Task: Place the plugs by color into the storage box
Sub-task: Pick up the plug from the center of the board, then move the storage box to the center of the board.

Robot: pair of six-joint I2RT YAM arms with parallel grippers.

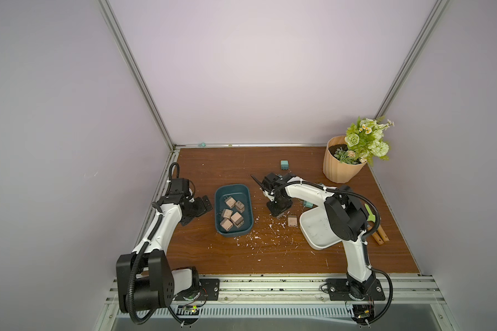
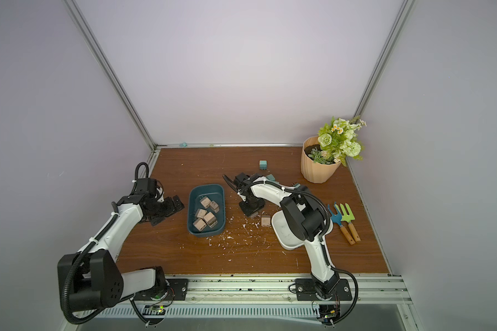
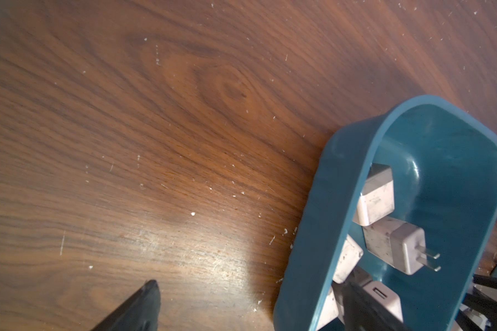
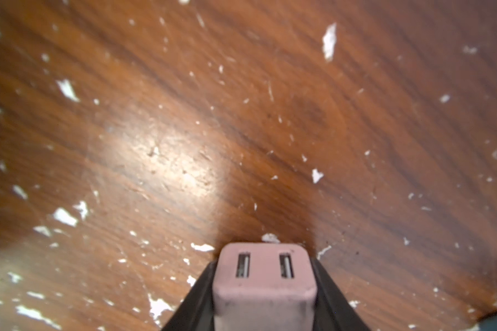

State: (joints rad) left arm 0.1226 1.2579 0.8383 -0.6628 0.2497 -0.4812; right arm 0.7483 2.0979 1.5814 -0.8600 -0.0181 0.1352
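**Right gripper pinches a pinkish plug, left gripper spread**

The right gripper (image 4: 264, 275) points down at the brown wooden table (image 1: 241, 258), between the dark teal plastic storage box (image 1: 233, 195) and the white plastic tray (image 1: 316, 232). Its black fingers (image 4: 329, 295) press on both sides of a pinkish-tan cube plug (image 4: 266, 301) with two slots. Five pinkish-tan plugs (image 1: 232, 213) lie in the box. Another pinkish-tan plug (image 1: 291, 221) lies just beside the tray. A turquoise cube plug (image 1: 284, 164) sits further back. The left gripper (image 1: 200, 212) is spread wide beside the box and holds nothing.

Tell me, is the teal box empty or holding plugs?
Not empty: the teal box holds five pinkish plugs, seen in both top views.
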